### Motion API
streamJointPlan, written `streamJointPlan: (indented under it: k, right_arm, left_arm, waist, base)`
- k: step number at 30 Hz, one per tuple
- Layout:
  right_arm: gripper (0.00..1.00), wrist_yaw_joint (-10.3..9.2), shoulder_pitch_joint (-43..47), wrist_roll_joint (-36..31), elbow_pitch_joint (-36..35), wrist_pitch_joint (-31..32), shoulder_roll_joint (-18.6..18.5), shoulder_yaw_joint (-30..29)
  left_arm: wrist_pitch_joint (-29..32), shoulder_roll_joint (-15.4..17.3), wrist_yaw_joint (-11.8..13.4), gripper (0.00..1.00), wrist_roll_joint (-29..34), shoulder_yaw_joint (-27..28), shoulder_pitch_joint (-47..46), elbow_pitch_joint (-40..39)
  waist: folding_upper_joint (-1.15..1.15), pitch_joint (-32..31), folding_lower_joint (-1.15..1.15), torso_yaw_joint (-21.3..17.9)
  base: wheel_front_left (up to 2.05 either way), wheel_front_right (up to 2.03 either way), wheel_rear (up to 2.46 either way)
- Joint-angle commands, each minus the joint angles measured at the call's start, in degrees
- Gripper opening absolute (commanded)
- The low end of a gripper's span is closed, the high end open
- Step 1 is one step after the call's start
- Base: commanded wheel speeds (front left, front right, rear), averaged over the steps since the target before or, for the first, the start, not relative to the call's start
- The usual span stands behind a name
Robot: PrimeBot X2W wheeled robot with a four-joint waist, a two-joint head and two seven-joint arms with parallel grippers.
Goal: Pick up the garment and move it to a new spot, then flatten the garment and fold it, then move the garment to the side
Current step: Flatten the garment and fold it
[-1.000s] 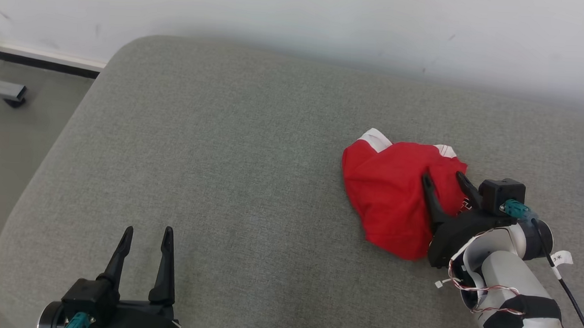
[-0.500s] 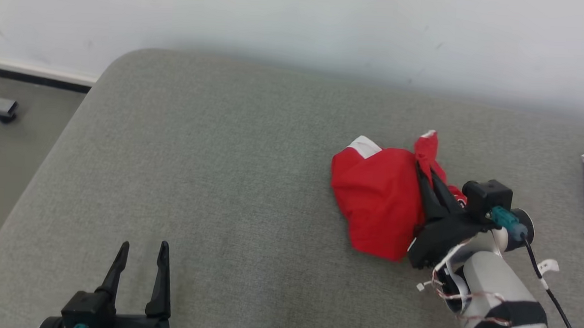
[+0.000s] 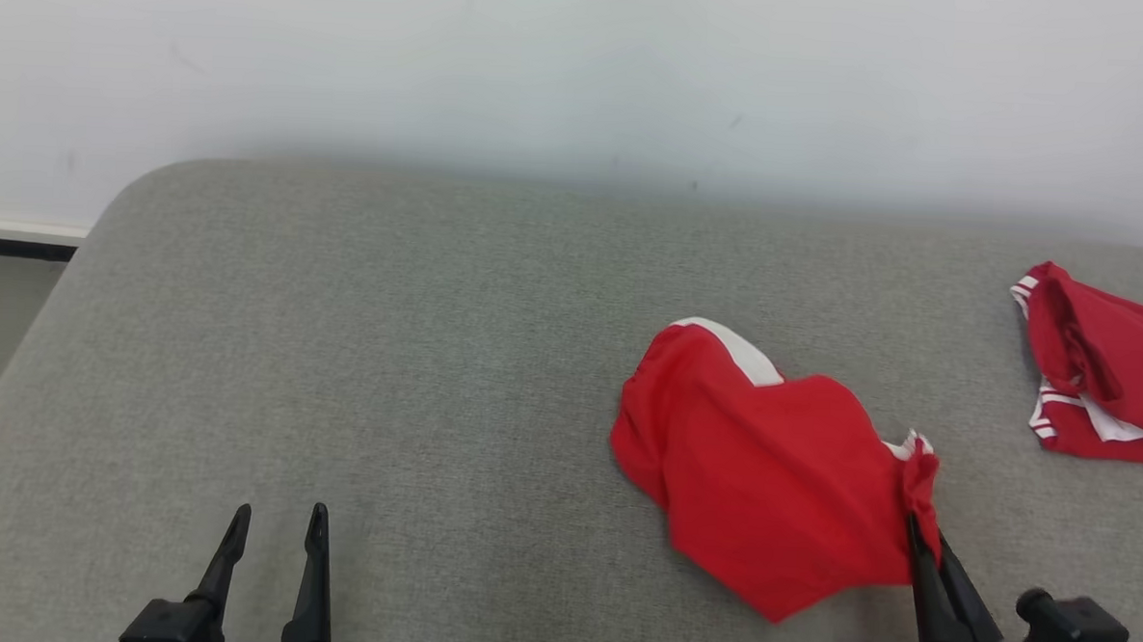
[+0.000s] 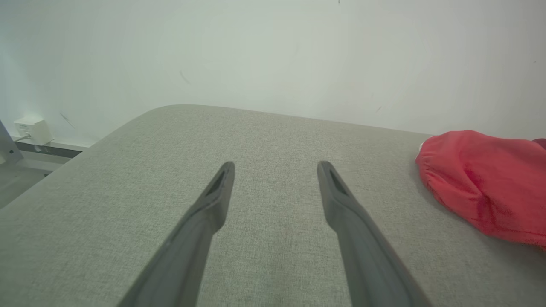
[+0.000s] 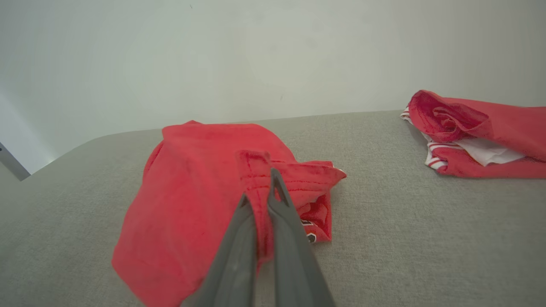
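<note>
At the right corner of the garment (image 3: pixel 767 474), the right hand (image 3: pixel 924 534) is clamped on its hem, cloth lying leftward.

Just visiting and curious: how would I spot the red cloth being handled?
On the broad grey fabric pad by the white wall, look right of centre for a crumpled red garment with white trim. Unlike the striped red garment at the far right, its corner is pinched in the right gripper.
</note>
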Motion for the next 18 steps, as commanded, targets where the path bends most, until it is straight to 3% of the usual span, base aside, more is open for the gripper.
streamJointPlan:
  k: [1,4,5,6,13,18]
  right_arm:
    - [0.0,-0.12,1.15,0.43,-0.56,-0.04,0.71,-0.86]
    - [0.0,-0.12,3.73,0.4,-0.42,-0.04,2.26,-2.79]
    - [0.35,-0.12,4.19,0.21,-0.28,-0.04,2.67,-3.52]
    - [1.0,-0.12,4.58,0.09,-0.17,-0.04,3.16,-3.93]
    - [1.0,-0.12,4.21,-1.05,-1.24,-0.04,3.84,-5.55]
    - [1.0,-0.12,1.2,-1.47,-0.66,-0.04,1.41,-6.0]
  left_arm:
    - [-0.18,-0.14,-0.37,1.0,0.02,0.11,0.52,-0.18]
    - [-0.18,-0.14,-0.4,1.0,0.13,0.11,0.24,-0.16]
    - [-0.18,-0.16,-0.41,1.0,0.17,0.06,0.21,-0.2]
    - [-0.18,-0.17,-0.41,1.0,0.19,0.11,0.26,-0.27]
    - [-0.18,-0.18,-0.25,1.0,0.49,0.32,0.14,-0.33]
    - [-0.18,-0.08,-0.28,1.0,0.77,0.49,-0.12,-0.44]
  waist:
    - [0.0,-0.13,0.0,-1.27]
    - [0.0,-0.05,0.0,-1.97]
    - [0.0,-0.05,0.0,-2.16]
    - [0.0,-0.06,0.0,-2.36]
    - [0.0,-0.08,0.0,-2.96]
    - [0.0,-0.2,0.0,-2.62]
  base:
    - [0.0,0.0,0.0]
    - [0.0,0.0,0.0]
    - [0.0,0.0,0.0]
    - [0.0,0.0,0.0]
    - [0.0,0.0,0.0]
    - [0.0,0.0,0.0]
